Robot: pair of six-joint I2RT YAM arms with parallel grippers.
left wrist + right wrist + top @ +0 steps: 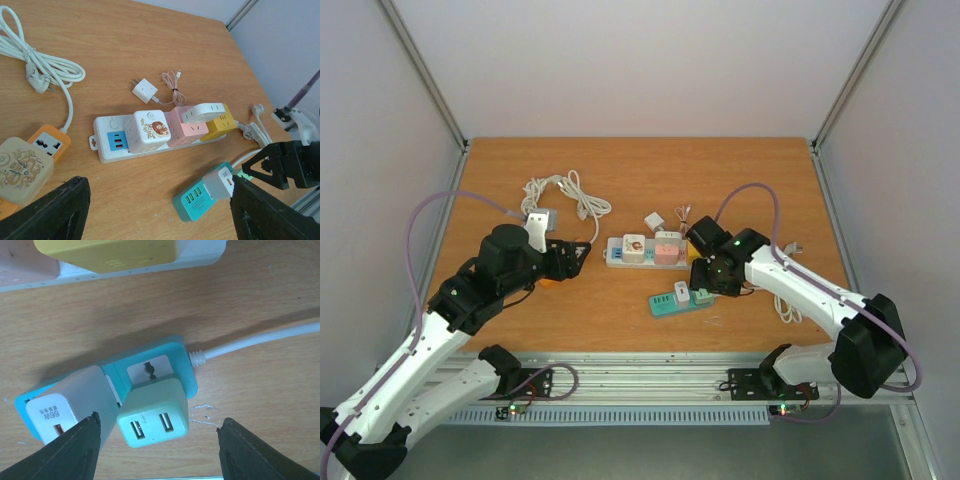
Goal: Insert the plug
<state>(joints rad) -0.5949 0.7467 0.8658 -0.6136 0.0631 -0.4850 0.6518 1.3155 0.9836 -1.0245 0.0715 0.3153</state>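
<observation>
The wooden desk (620, 170) carries three socket strips. One, a white power strip (112, 150), lies across the middle with three cube adapters in it: a white one with a tiger print, a pink one and a yellow one. Just nearer lies the teal power strip (175, 357), where the work is.

A mint-green USB charger (152, 412), which I take to be the plug, sits over the teal strip's socket at its cord end, beside a white 66W charger (65, 402). Part of the socket face shows above it and it looks slightly tilted, so I judge it placed but perhaps not pushed home. A final press may remain.

The right pincer (157, 440) straddles the charger, fingers spread wide and touching nothing. The left pincer (160, 210), also spread and empty, hovers near the white strip's left end.

Around them are a coiled white cord (35, 60), an orange socket strip (47, 142) and a loose white wall adapter (144, 90), all well apart from the teal strip. Only the 66W charger crowds the plug.
</observation>
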